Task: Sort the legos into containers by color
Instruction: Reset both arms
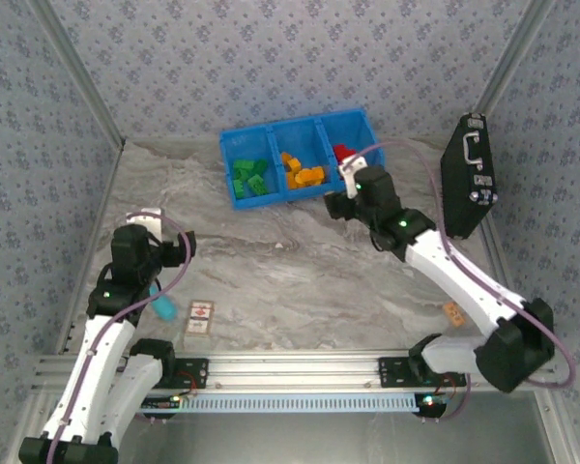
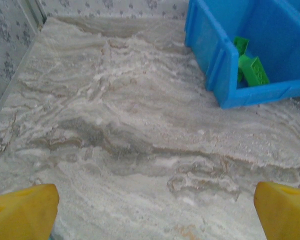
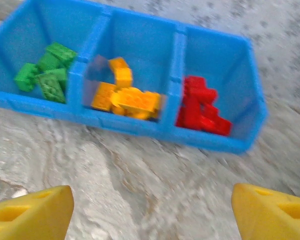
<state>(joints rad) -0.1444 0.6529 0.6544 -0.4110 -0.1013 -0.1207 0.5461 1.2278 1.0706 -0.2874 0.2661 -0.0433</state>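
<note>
The blue container bin (image 1: 362, 124) stands at the back of the table with three compartments. Green legos (image 3: 46, 71) lie in the left one, orange-yellow legos (image 3: 124, 95) in the middle one, red legos (image 3: 202, 106) in the right one. From above I see the same green (image 1: 249, 179), orange (image 1: 302, 172) and red (image 1: 343, 153) piles. My right gripper (image 1: 340, 188) hovers just in front of the red compartment; in its wrist view it (image 3: 152, 215) is open with bare table between the yellow fingers. My left gripper (image 1: 179, 249) is open over bare table at the left, empty (image 2: 152, 215).
A black case with a metal handle (image 1: 469, 174) leans at the right wall. A light-blue cylinder (image 1: 162, 307) and a small printed card (image 1: 201, 317) lie near the left arm. A small orange piece (image 1: 452, 311) lies by the right arm. Walls enclose the table.
</note>
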